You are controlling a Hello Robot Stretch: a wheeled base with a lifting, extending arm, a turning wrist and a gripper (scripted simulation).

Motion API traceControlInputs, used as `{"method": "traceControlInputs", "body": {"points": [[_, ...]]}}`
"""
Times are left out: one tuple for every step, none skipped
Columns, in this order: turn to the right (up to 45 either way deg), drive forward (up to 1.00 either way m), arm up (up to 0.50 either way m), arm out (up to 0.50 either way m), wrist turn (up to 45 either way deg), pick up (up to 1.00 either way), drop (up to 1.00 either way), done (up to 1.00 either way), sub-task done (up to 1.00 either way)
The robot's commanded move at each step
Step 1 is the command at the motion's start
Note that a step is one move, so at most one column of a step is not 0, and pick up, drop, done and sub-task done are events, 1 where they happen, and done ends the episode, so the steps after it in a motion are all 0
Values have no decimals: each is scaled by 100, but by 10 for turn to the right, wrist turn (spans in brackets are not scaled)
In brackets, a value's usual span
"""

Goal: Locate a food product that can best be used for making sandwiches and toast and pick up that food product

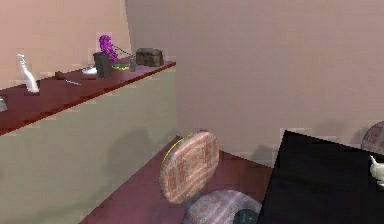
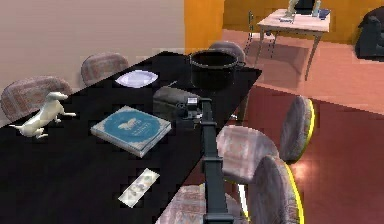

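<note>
In the forward view, a dark red ledge (image 1: 60, 100) runs along the left wall. From left to right it bears a white figurine (image 1: 27, 73), a purple plant (image 1: 106, 45) and, at the far end, a brownish block (image 1: 150, 57). To the right stand a striped chair (image 1: 190, 165) and the far corner of the black table (image 1: 320, 185).

In the arm side view, a white dog statue (image 2: 45, 112) lies on the table's left, then a blue book (image 2: 132, 128) with a white plate (image 2: 136, 78) beyond it. A dark grey loaf-shaped block (image 2: 173, 96) sits mid-table, just at the gripper (image 2: 185, 106). I cannot tell whether the gripper grasps anything. Either block might be the bread, and I cannot tell which. A black pot (image 2: 213, 68) stands farther off, and a wooden desk (image 2: 293, 25) is far right.
</note>
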Motion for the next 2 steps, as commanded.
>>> {"method": "traceControlInputs", "body": {"points": [[0, 0, 10, 0, 0, 0, 0, 0, 0], [0, 0, 0, 0, 0, 0, 0, 100, 0]]}}
